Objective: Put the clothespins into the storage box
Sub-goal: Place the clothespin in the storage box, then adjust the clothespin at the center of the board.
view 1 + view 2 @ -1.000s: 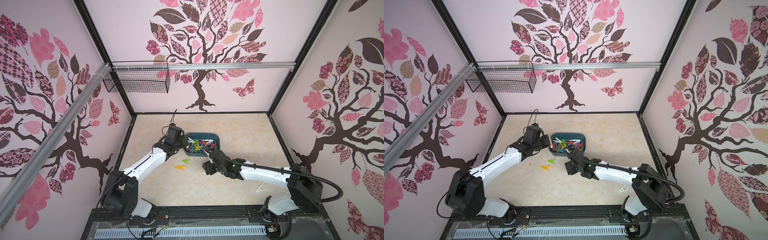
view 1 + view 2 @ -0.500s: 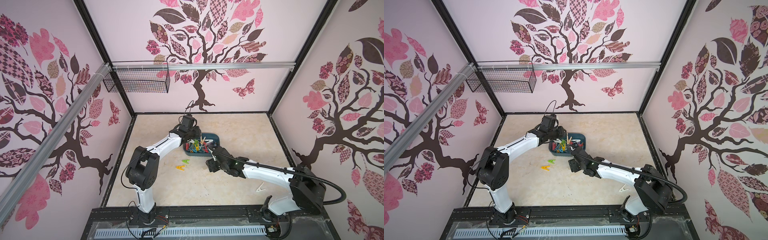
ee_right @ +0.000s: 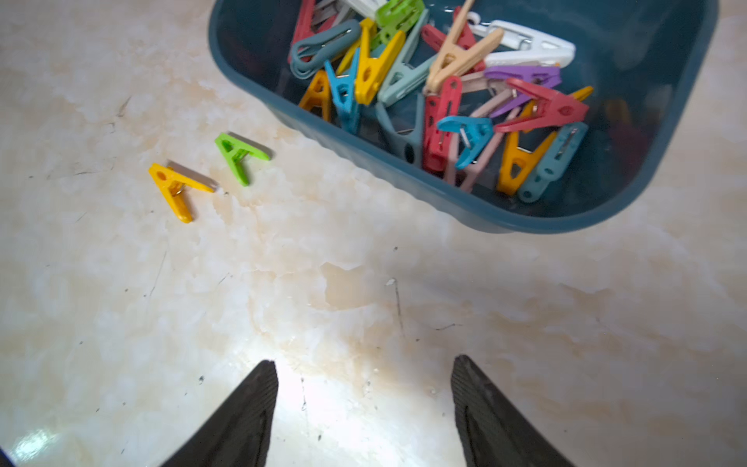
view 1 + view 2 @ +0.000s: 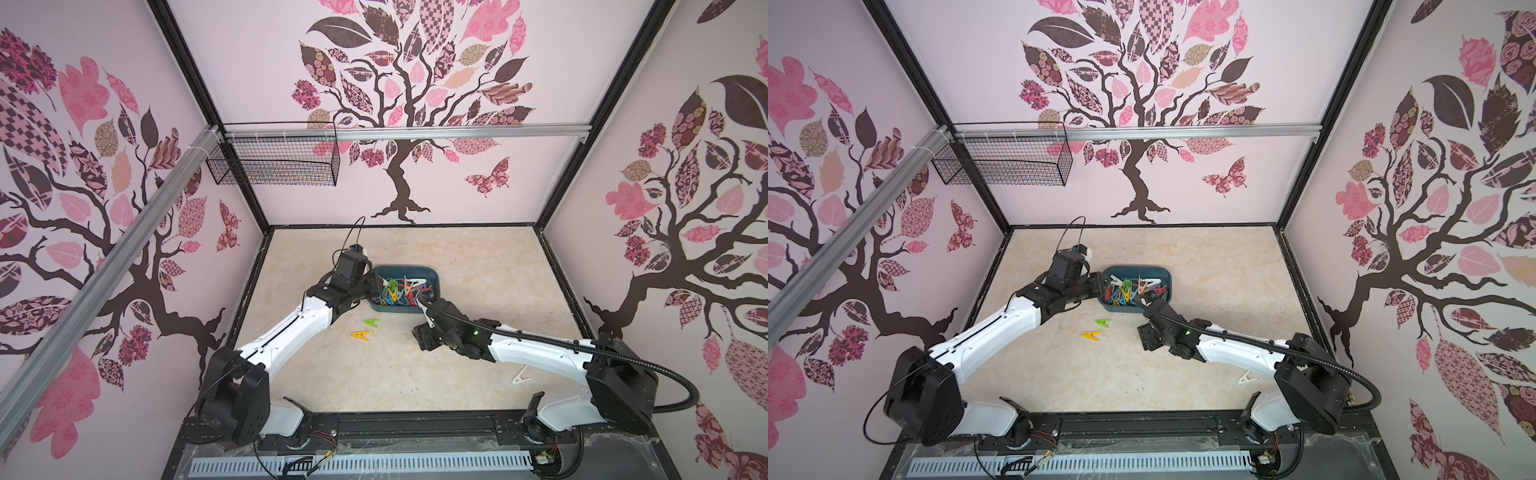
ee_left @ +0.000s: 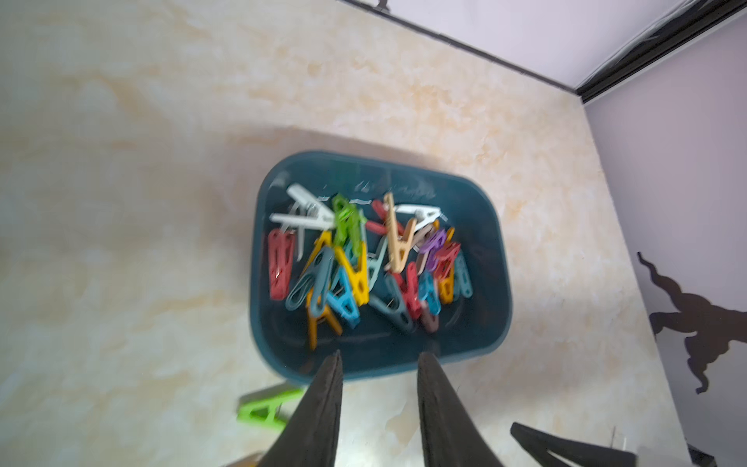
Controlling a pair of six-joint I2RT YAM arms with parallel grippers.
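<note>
The dark teal storage box (image 4: 432,272) (image 4: 1167,275) stands mid-floor and holds a heap of coloured clothespins (image 5: 364,258) (image 3: 444,81). Three clothespins lie outside it: a green one (image 4: 372,323) (image 3: 236,155) and a yellow one (image 4: 360,336) (image 3: 176,190) just in front of the box, and a white one (image 4: 520,377) near the right arm's base. My left gripper (image 5: 378,356) is open and empty, its tips over the box's left end wall (image 5: 283,364). My right gripper (image 3: 364,360) is open wide over bare floor beside the box's front wall (image 3: 364,157), holding nothing.
A black wire-mesh basket (image 4: 274,166) hangs on the rail at the back left. Patterned walls close in the floor on three sides. The two arms meet near the box, the right wrist (image 4: 440,332) close to its front right corner.
My left gripper has gone from shut to open. Its arm reached over the box and came back to the left end. The right arm shifted only slightly.
</note>
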